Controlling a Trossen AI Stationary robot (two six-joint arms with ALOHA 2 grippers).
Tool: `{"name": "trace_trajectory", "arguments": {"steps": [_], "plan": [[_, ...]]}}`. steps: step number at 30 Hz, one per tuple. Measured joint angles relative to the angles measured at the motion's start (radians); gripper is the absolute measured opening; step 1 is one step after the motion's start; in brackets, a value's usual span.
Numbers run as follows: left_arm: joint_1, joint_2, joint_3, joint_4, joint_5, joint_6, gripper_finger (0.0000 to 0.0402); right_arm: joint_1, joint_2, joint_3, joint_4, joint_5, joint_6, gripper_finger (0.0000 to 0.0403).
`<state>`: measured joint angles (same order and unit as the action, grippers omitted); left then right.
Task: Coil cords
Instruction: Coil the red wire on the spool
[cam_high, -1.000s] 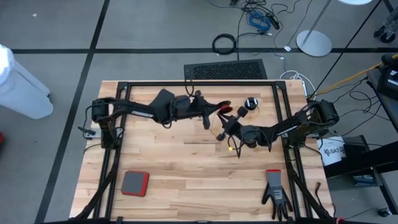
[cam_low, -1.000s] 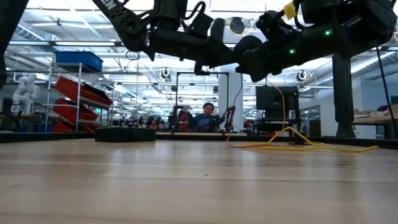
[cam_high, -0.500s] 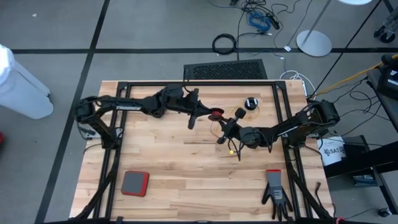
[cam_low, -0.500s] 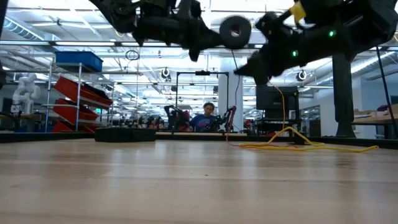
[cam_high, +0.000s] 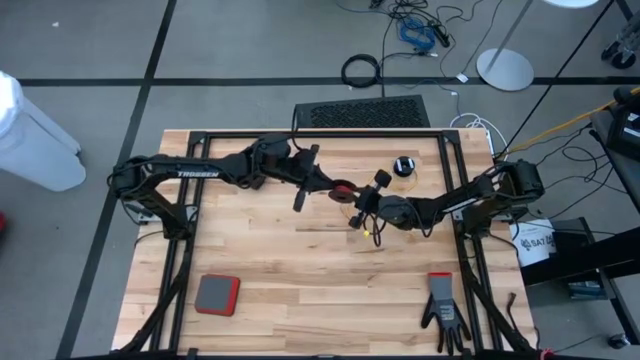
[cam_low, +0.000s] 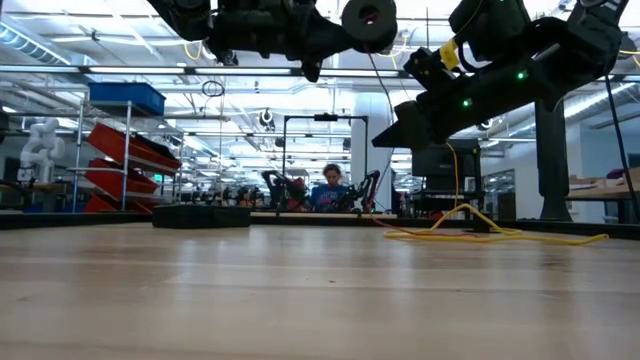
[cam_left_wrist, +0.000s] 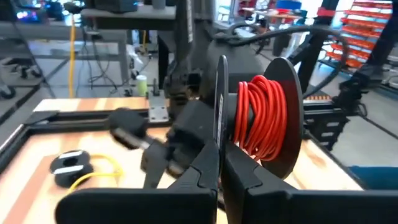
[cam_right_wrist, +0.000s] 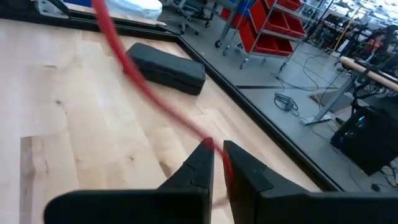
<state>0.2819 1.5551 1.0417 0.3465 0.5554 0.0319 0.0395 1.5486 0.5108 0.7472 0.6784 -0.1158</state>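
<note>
Since a second ago our left gripper (cam_left_wrist: 219, 163) has lifted the red cord's reel (cam_left_wrist: 264, 118), fingers pinching its flange, away from the yellow reel (cam_high: 403, 166). Right gripper (cam_right_wrist: 217, 163), fingers narrowly apart around the red cord (cam_right_wrist: 144, 87), should guide with steady tension.

The red cord (cam_left_wrist: 262, 118) sits wound on its black reel (cam_left_wrist: 283, 121), raised off the surface, upright. The yellow cord (cam_high: 372, 232) seems loose near its flat reel (cam_high: 403, 166).

Red cord (cam_left_wrist: 267, 118) wound on a black reel (cam_left_wrist: 287, 112); yellow cord (cam_high: 372, 232) beside another black reel (cam_high: 403, 166); pale striped wood worktop (cam_high: 300, 280); grey-and-red pad (cam_high: 216, 295); black glove (cam_high: 443, 303).
</note>
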Motion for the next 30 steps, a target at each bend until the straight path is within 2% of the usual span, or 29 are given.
{"name": "trace_trajectory", "arguments": {"steps": [7,16,20,30], "plan": [[-0.004,-0.004,0.0,-0.024,0.1,0.004,0.0004,0.002,0.0,0.001,-0.04,-0.011,0.0,0.0025],[0.004,-0.085,0.0,-0.307,0.124,0.168,0.0004,0.021,-0.001,0.001,-0.062,-0.125,-0.007,0.0025],[0.004,-0.125,0.0,-0.422,0.125,0.239,0.0004,0.023,-0.001,0.001,-0.062,-0.215,-0.017,0.0025],[0.004,-0.145,-0.001,-0.63,0.125,0.343,0.0004,0.023,-0.002,0.001,-0.064,-0.372,-0.015,0.0025]]}}
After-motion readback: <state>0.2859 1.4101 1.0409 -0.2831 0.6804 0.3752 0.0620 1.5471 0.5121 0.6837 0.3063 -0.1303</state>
